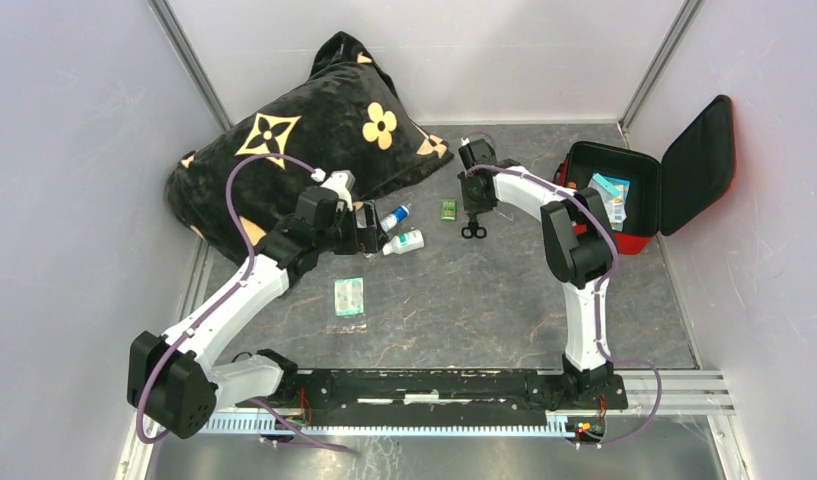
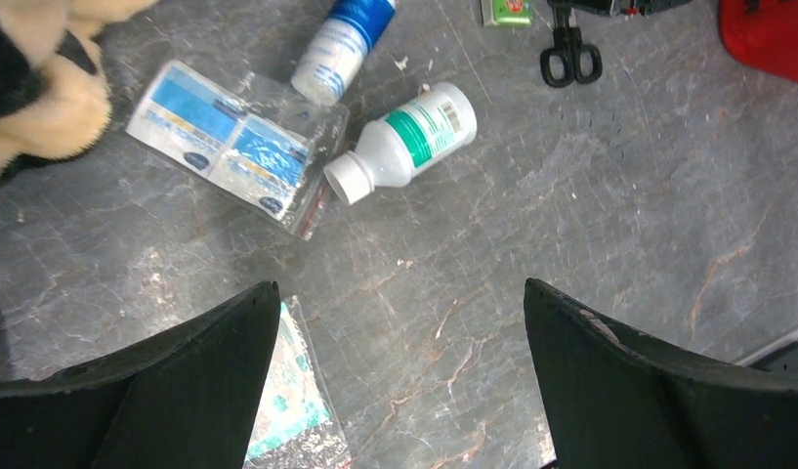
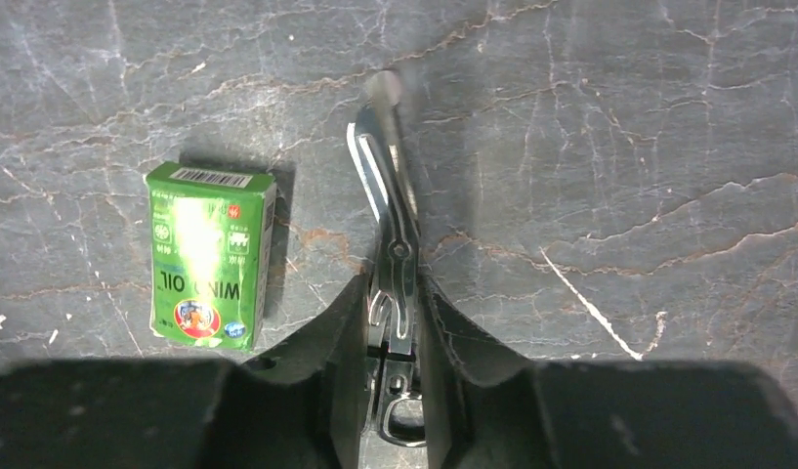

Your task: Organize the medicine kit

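Observation:
The medicine kit (image 1: 636, 240), a red hard-shell case, lies open at the right with its black lid (image 1: 696, 165) raised and a few packets inside. On the table to the left of it lie black-handled scissors (image 1: 474, 231). My right gripper (image 3: 393, 283) is shut on the scissors' (image 3: 390, 215) metal shank, blades pointing away from the wrist. My left gripper (image 2: 399, 288) stands open over bare table, nothing between its fingers. Just beyond it lie a white bottle with a green label (image 2: 404, 142) and a blue-labelled bottle (image 2: 341, 44).
A green Wind Oil box (image 3: 209, 256) lies just left of the scissors. A clear packet with blue sachets (image 2: 229, 147) and a green-printed packet (image 2: 292, 391) lie near my left fingers. A black pillow with gold flowers (image 1: 304, 150) fills the back left. Walls close in on three sides.

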You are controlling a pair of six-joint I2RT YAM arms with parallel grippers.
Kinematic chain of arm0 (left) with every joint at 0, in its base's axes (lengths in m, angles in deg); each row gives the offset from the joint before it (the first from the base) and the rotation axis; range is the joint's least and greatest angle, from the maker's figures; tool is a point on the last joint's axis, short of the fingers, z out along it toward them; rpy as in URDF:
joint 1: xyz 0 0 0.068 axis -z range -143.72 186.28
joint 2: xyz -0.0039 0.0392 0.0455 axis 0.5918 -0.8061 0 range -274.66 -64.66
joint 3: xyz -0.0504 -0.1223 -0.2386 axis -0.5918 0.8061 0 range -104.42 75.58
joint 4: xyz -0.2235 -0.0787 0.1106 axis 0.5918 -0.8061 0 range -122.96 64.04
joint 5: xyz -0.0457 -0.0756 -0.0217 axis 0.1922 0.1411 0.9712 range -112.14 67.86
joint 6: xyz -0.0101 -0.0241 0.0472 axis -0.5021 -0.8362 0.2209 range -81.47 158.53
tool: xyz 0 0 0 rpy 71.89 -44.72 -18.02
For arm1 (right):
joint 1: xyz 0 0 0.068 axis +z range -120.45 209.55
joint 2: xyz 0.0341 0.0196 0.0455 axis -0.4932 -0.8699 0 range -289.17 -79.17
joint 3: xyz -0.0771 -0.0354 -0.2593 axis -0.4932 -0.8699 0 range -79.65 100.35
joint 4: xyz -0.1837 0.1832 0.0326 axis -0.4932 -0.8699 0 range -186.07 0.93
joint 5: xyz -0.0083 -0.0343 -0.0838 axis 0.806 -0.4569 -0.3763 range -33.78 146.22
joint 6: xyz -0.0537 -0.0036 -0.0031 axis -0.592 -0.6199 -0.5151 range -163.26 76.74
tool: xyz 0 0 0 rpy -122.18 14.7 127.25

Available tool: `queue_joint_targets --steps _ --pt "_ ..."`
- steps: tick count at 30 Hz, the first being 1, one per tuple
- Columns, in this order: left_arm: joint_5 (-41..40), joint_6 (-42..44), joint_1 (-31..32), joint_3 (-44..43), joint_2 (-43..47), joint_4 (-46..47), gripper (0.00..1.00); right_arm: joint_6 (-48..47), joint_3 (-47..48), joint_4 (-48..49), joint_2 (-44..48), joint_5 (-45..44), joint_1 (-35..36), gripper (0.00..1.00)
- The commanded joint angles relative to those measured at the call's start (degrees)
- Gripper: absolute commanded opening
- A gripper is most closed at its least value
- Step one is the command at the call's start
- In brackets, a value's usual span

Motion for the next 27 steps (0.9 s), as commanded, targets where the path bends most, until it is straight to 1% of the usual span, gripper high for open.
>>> queue_joint_targets --steps 1,4,8,11,16,19,27 --pt "0.2 -2.9 2.7 1.5 0.3 2.4 1.00 -1.1 -9.3 -0.5 3.5 -1.4 0.9 0.25" --pt "0.1 -4.2 4.7 3.0 0.0 4.0 0.99 -0.6 -18.1 3.6 8.5 1.8 0.9 0.17" --pt "0.2 -5.9 7.2 4.7 -0.6 6.8 0.99 1.6 -29.5 10.7 16.5 9.8 0.9 0.08" --pt "0.3 -6.8 9.0 5.5 -1.1 9.7 0.99 4.3 -36.2 16.3 21.4 16.1 0.8 0.02" --pt "1.0 -7.7 12.1 6.6 -3.5 15.4 0.97 7.9 -44.1 22.1 28.2 21.7 0.9 0.00" --pt "1.4 -8.1 13.6 7.2 -5.4 18.4 0.96 9.4 -46.7 24.3 30.7 24.9 0.8 0.00" --pt "0.9 -8.3 17.3 8.6 -12.6 26.2 0.90 11.4 -50.3 26.4 35.3 26.3 0.8 0.00"
